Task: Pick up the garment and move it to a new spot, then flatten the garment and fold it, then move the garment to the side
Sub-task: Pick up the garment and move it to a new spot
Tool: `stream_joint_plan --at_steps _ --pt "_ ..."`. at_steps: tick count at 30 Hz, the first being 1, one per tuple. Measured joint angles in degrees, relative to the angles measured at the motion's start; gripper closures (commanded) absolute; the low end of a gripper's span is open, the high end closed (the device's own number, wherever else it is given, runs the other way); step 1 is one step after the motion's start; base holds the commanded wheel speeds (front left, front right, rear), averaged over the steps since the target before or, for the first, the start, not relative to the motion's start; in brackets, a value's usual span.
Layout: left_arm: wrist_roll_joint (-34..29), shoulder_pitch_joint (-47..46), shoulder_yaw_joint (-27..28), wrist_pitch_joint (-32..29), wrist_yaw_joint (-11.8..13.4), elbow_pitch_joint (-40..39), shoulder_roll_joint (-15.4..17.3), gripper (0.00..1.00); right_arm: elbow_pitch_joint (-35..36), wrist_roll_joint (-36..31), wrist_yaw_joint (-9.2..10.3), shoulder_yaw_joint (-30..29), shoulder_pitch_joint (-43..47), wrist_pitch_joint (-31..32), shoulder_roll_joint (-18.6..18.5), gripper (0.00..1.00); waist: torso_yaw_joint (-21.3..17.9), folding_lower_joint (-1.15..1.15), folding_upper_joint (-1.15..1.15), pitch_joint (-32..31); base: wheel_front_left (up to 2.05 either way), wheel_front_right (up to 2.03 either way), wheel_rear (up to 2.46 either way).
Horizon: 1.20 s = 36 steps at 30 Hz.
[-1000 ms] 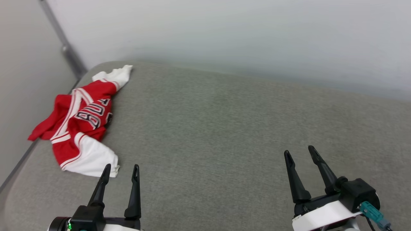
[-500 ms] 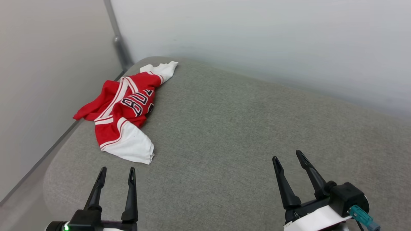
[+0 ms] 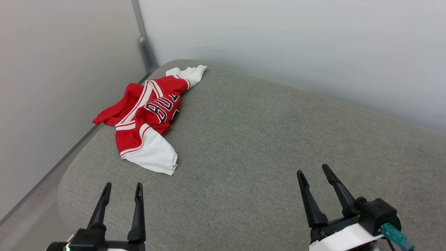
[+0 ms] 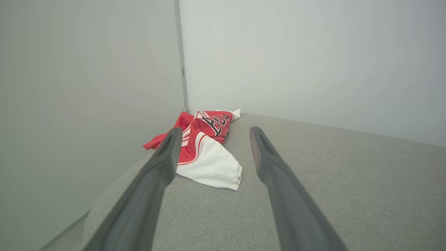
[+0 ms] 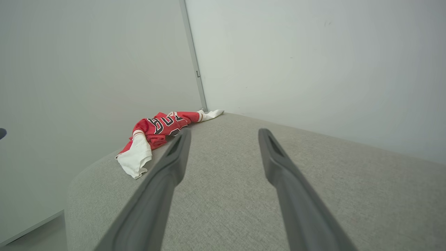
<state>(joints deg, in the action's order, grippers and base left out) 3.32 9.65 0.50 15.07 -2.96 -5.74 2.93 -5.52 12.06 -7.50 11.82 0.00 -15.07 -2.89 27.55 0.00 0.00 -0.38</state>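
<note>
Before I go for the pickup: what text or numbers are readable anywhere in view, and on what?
"BUL": black, white-outlined letters on the crumpled red garment; the rest is lost in folds.
A dark mark beside the lettering: too folded to read.
Nothing written on the grey cushion or the walls.

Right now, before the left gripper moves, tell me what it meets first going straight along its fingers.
Can't say whether the back wall or the garment, whose white sleeve lies out beyond the open left gripper. Height over the grey cushion is unclear, so I can't rule out the fingers grazing that first either.
</note>
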Motion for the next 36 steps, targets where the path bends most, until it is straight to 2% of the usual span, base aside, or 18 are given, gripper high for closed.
stream_joint_plan --at_steps 6,12,16,18,23,25,27,32,36 --pt "0.08 0.01 0.73 0.00 0.01 0.25 0.00 0.00 0.00 0.09 0.00 -0.25 0.01 0.00 0.00 0.00 -0.22 0.00 0.00 -0.31 0.00 0.00 0.00" --pt "2.54 -0.31 3.01 0.00 -1.18 2.52 -0.02 0.00 0.25 -1.18 0.00 0.30 -0.04 0.00 0.00 0.00 -0.84 0.00 0.00 0.16 0.00 0.00 0.00" --pt "7.39 -2.63 5.72 0.00 -2.80 5.24 0.04 0.00 1.74 -3.26 0.00 0.79 -1.93 -0.01 0.02 0.00 -1.82 0.00 0.00 2.60 0.00 0.00 0.00" --pt "7.16 -4.69 6.64 0.00 -3.63 6.65 0.35 0.00 2.80 -4.27 0.00 0.51 -2.84 -0.01 0.02 0.00 -2.42 0.00 0.00 4.35 0.00 0.00 0.00" --pt "9.95 -13.41 8.36 0.00 -4.27 11.54 2.97 0.00 5.35 -6.93 0.00 -0.40 -4.88 -0.01 0.02 0.00 -3.85 0.00 0.00 10.16 0.00 0.00 0.00" --pt "11.65 -17.45 7.03 -0.02 -4.39 15.52 5.97 0.00 6.58 -8.50 0.00 -0.04 -5.81 -0.01 -0.43 0.00 -4.37 0.00 0.00 12.91 0.00 0.00 0.00" --pt "18.25 -21.53 3.37 -3.05 -4.43 19.62 9.49 0.00 7.78 -9.60 -0.01 0.33 -6.20 0.05 -1.38 0.00 -4.93 0.01 0.00 15.74 0.00 0.00 0.00" --pt "25.80 -33.25 0.32 -9.04 -4.52 24.69 20.68 0.00 12.25 -10.77 0.00 -1.21 -6.43 1.60 -3.99 0.00 -6.23 0.02 0.00 22.46 0.00 0.00 0.00" --pt "33.50 -40.58 -2.02 -16.02 -4.52 27.97 26.33 0.00 15.68 -11.71 0.00 -1.89 -6.42 3.36 -5.55 0.00 -7.40 0.02 0.00 27.11 0.00 0.00 0.00"
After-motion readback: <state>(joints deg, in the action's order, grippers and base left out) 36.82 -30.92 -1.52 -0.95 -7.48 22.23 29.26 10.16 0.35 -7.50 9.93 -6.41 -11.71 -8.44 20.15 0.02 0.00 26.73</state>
